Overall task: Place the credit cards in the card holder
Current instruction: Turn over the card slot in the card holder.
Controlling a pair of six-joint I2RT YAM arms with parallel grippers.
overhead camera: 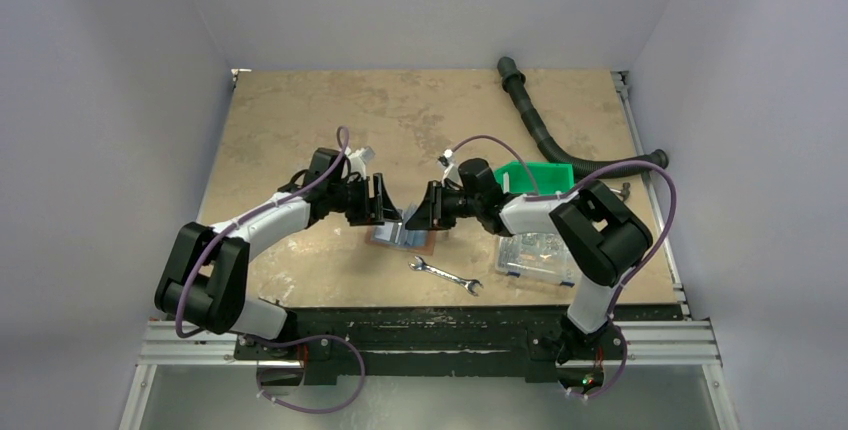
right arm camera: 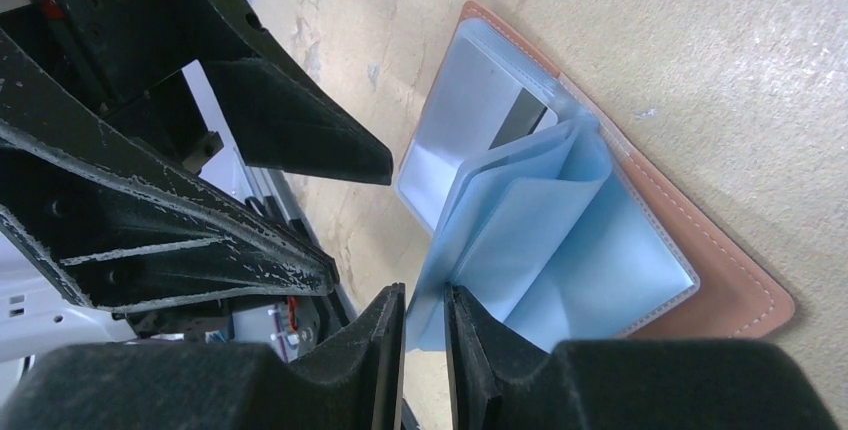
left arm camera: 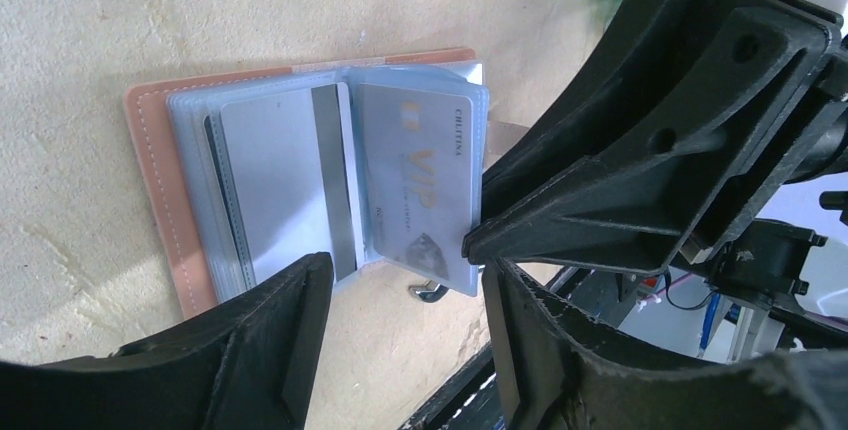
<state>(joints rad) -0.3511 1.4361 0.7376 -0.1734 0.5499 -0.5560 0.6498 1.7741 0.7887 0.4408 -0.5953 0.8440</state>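
**Inspector:** Position of the card holder (overhead camera: 403,236)?

**Examiner:** It lies open on the table (overhead camera: 300,120), toward 6 o'clock from the centre. The brown cover is down and the blue plastic sleeves face up. Several sleeves stand fanned off the spine.

**Inspector:** Cards?

**Examiner:** Two are sleeved. The striped card (left arm camera: 285,185), pale grey with a dark band, lies flat in the page at 9 o'clock of the spine, as the left wrist view shows it. The VIP card (left arm camera: 415,185) sits in a lifted sleeve at 3 o'clock of it.

**Inspector:** Right gripper (right arm camera: 425,295)?

**Examiner:** It sits at 1 o'clock of the holder. Its fingers are drawn nearly together and stand around the edge of a lifted sleeve, not yet closed on it.

**Inspector:** Left gripper (overhead camera: 383,200)?

**Examiner:** It is at 11 o'clock of the holder, above the open pages. Its fingers are spread wide and grip nothing.

**Inspector:** Other items?

**Examiner:** A wrench (overhead camera: 445,276) lies at 5 o'clock of the holder. A clear box (overhead camera: 535,255) is at 3 o'clock and a green bin (overhead camera: 535,178) at 2 o'clock.
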